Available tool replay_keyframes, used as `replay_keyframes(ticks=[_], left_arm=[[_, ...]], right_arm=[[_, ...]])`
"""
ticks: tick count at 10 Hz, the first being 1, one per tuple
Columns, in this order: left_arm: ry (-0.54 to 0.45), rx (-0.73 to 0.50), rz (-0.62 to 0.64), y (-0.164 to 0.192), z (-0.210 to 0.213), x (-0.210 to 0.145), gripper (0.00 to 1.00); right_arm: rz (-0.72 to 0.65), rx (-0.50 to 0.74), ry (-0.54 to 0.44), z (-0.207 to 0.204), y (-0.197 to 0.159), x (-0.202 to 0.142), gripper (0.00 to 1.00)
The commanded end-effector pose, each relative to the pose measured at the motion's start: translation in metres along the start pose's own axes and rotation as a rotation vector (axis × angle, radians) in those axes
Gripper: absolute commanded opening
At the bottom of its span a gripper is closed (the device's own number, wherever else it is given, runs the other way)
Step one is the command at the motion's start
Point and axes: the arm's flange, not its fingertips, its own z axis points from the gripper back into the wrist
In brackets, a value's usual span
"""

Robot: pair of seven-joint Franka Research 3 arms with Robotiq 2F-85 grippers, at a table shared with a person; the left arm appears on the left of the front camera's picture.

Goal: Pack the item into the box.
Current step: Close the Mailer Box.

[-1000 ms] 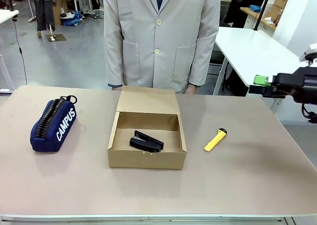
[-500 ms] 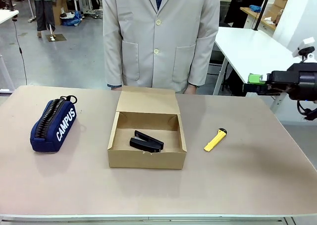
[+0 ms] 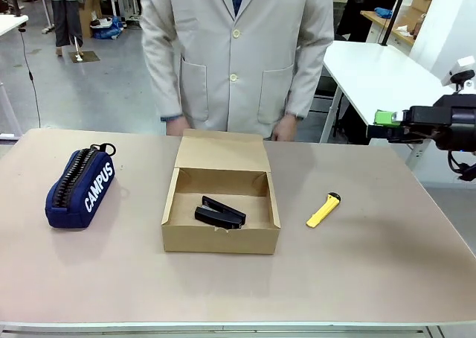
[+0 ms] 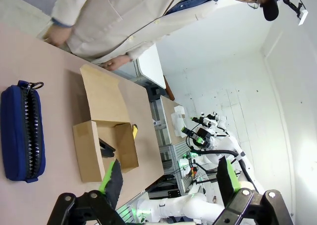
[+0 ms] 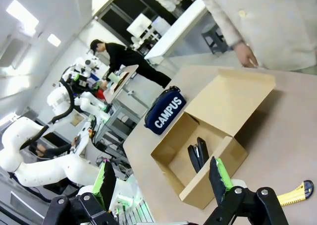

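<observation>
The box, brown cardboard with its lid flap laid back toward the person, sits at the table's middle. The item, a small black stapler-like wedge, lies inside it on the floor near the front wall. My right gripper hovers high at the right edge, beyond the table's far right corner, open and holding nothing. In the right wrist view its fingers stand wide apart, with the box and item beyond them. In the left wrist view my left gripper is open and bare, far from the box.
A navy zipped "CAMPUS" pouch lies at the left. To the right of the box lies a yellow utility knife. A person in a light coat stands at the far edge, hands hanging just behind the lid.
The person's arms have swung outward and both hands now show above the far edge. My right gripper drifted slightly sideways. Box, item, pouch and knife have not moved.
</observation>
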Motion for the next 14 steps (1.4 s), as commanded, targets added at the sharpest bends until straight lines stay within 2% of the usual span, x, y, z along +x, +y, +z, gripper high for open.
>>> replay_keyframes(ticks=[1, 14], left_arm=[[-0.008, -0.022, -0.021, -0.001, -0.0008, -0.0004, 1.0], [-0.008, -0.022, -0.021, -0.001, -0.0008, -0.0004, 1.0]], right_arm=[[-0.022, 0.013, -0.017, -0.0006, 0.0032, 0.0029, 1.0], [-0.022, 0.013, -0.017, -0.0006, 0.0032, 0.0029, 1.0]])
